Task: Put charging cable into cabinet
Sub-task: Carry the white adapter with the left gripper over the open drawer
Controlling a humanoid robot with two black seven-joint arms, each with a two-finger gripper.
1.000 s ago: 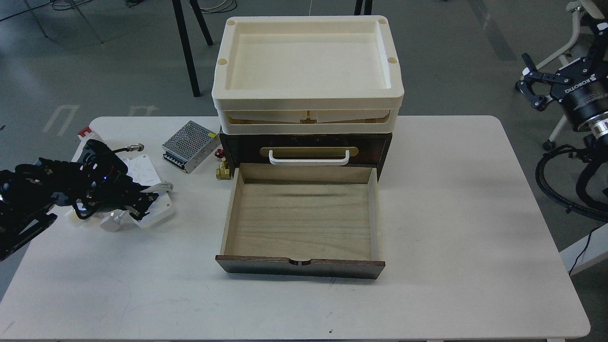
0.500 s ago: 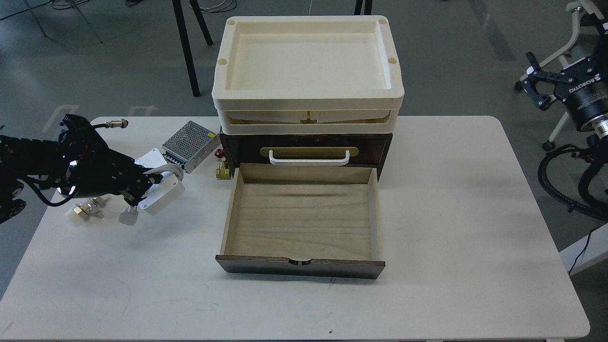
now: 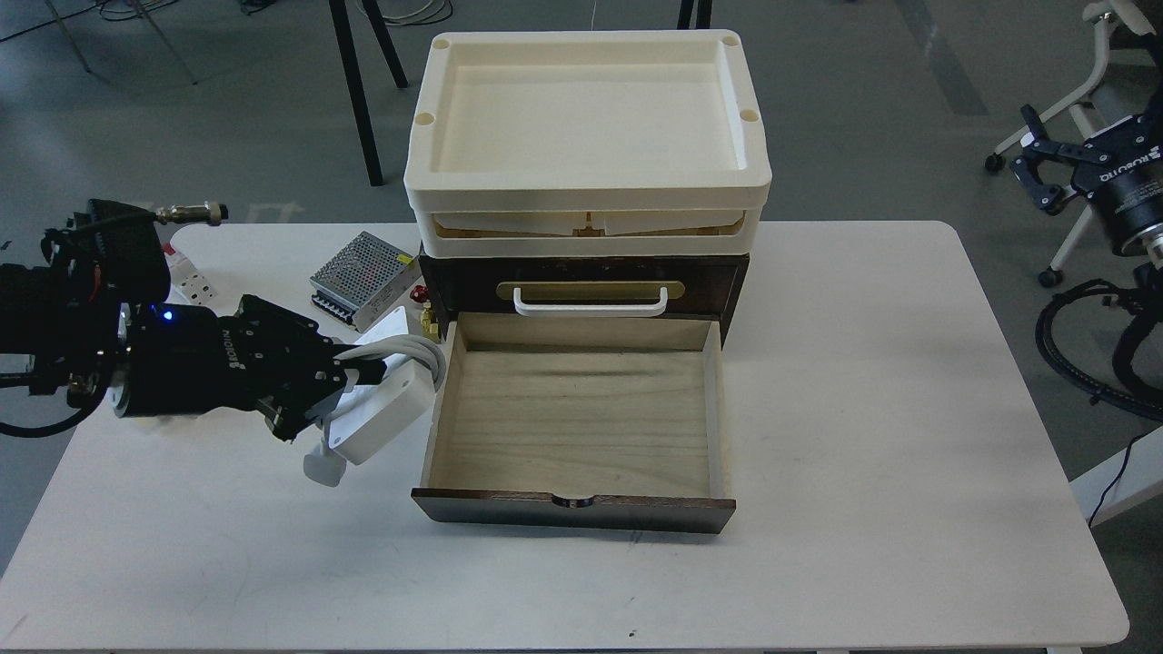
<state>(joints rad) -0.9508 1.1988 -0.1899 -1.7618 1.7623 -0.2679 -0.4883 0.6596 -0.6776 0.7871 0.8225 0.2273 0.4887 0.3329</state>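
Observation:
The charging cable (image 3: 382, 411), a white adapter brick with grey-white cable looped over it and a white plug hanging below, is held in my left gripper (image 3: 350, 386). It hangs above the table just left of the open drawer's left wall. The cabinet (image 3: 581, 282) is dark brown wood with a cream tray top (image 3: 586, 182) and a white handle (image 3: 591, 304). Its pale wood lower drawer (image 3: 577, 427) is pulled out toward me and holds nothing. My right gripper (image 3: 1045, 177) is open and empty, off the table at the far right.
A silver perforated power supply box (image 3: 363, 277) lies left of the cabinet. A small white-and-red block (image 3: 191, 282) lies near the table's back left edge. A small brass fitting (image 3: 425, 318) sits by the cabinet's left front corner. Table legs and a chair base stand beyond the table.
My left gripper lifted the charging cable off the table at the left and carried it right, up to the drawer's left wall. My right gripper stayed almost in place.

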